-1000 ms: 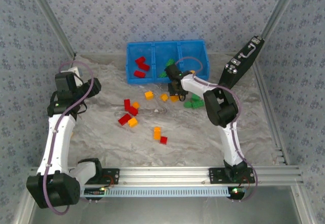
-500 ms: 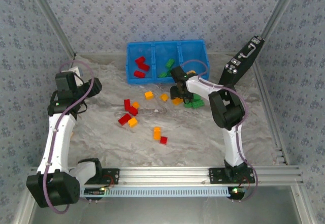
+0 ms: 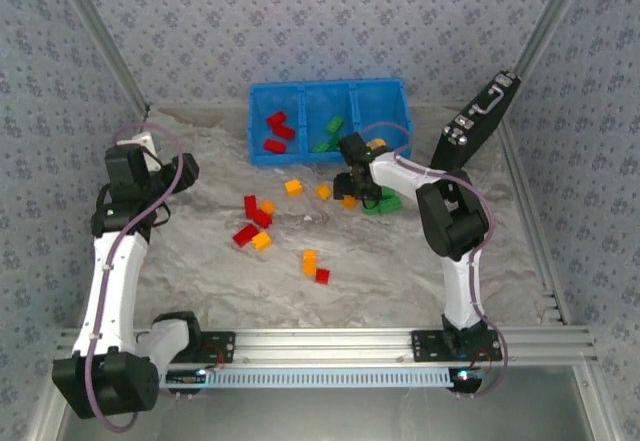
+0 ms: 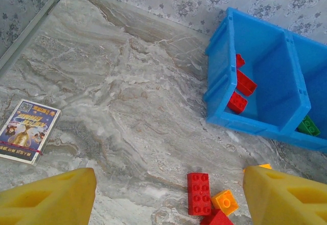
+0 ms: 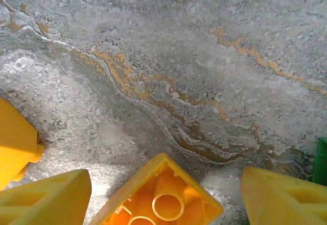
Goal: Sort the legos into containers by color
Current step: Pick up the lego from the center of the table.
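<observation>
From above, my right tool [image 3: 352,189] is down at the table [image 3: 400,271], a little short of its far edge. It sits over an orange brick [image 3: 347,201], with green bricks [image 3: 381,204] just beside it. The bin [image 3: 300,88] stands against the far edge with red in its left compartment, green in the middle and orange in the right. More red and orange bricks lie loose toward the table's middle. My left tool [image 3: 172,174] hangs near the left edge, well apart from all of them.

In the left wrist view its fingers [image 4: 46,199] stand wide apart with nothing between them. Red bricks [image 4: 198,193] lie ahead on the table.

In the right wrist view my fingers [image 5: 46,199] are spread wide on either side of the orange brick, which lies hollow side up. I am not gripping it yet. I judge this to be the pick of an orange brick. Next I must centre on it, close squarely across its sides, lift clear of the green ones and carry it to the right compartment.
</observation>
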`<state>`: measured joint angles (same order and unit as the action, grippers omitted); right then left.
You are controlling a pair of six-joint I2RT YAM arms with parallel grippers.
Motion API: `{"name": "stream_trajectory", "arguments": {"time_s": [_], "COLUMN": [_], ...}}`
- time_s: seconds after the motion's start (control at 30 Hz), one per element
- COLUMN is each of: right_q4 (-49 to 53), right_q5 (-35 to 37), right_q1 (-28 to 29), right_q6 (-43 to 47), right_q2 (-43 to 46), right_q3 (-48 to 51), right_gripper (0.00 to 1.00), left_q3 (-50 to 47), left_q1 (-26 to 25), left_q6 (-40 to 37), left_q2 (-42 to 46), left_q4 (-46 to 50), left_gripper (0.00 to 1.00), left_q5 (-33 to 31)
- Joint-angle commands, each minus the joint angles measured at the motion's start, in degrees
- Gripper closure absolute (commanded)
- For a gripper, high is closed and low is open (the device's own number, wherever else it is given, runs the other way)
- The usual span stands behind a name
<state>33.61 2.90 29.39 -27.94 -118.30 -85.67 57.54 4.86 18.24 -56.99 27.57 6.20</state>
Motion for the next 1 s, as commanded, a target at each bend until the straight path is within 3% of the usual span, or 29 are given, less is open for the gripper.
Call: {"name": "stream_trajectory", "arguments": {"time_s": [0.0,0.2,0.63,0.97], "right_q4": [1.10,1.11,3.30,7.64], "right_q5": [-1.17,-1.40,-0.28,5.05], "right_q1": [0.55,1.26,1.24,-3.90], "right_q6": [-1.59,-1.52,0.30,7.42], "right_q2": [-0.15,-1.05,-2.23,4.70], "right_q3": [0.26,-1.42,-2.89,-9.69], "right_gripper": [0.23,0.30,0.65,0.72], "left_q3": [-0.59,-0.67,-1.21,-4.13], "left_q1": [0.26,0.25,0.26,0.19], "left_q6": [-0.18,-0.29,-0.86,-1.04], "left_q2": [1.27,1.62,3.19,3.29], "left_q4": [-0.95,-0.87,-0.62,-1.75], "left_gripper": [0.24,0.24,0.24,0.24], "left_q5": [0.22,0.13,-0.64,-1.22]}}
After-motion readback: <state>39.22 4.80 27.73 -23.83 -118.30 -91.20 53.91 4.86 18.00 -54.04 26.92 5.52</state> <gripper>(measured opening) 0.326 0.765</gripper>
